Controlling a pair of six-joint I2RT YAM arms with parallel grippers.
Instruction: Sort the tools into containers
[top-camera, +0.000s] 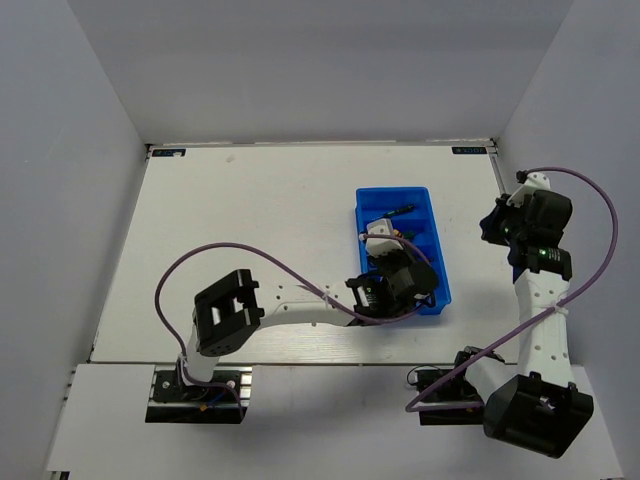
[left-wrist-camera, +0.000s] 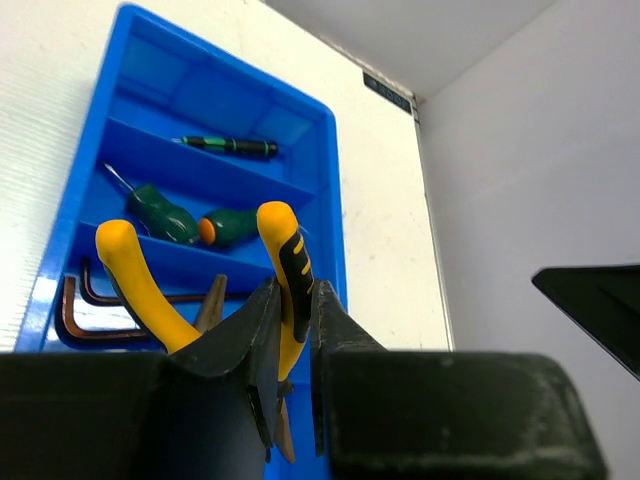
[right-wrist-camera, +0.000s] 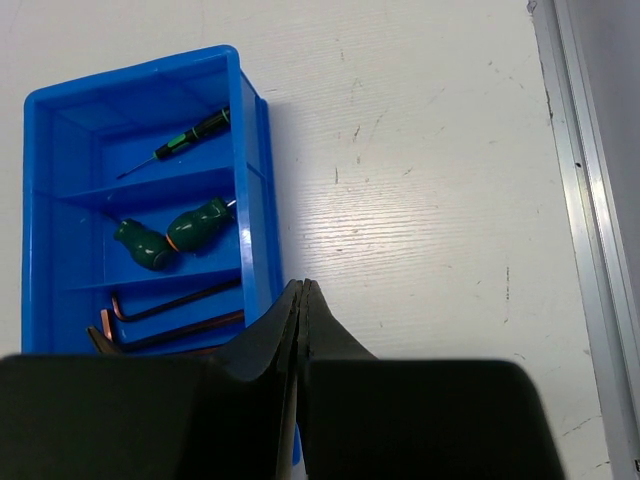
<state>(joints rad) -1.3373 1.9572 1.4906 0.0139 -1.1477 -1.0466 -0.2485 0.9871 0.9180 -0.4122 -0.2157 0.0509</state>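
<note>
At the 6 o'clock end of the tray (right-wrist-camera: 255, 170), one pair of pliers (left-wrist-camera: 135, 275) is held above it, one yellow-and-black handle pinched in the left jaws, which stand narrowly apart on it. In one section lie three hex keys (right-wrist-camera: 175, 300), the nearest mostly hidden. Beyond them are two stubby screwdrivers (right-wrist-camera: 137, 245). The far section holds one thin screwdriver (right-wrist-camera: 190, 135). At the tray's 3 o'clock, over the worktop (right-wrist-camera: 420, 200), the right jaws are pressed together, empty.

No text, label or number is legible.
</note>
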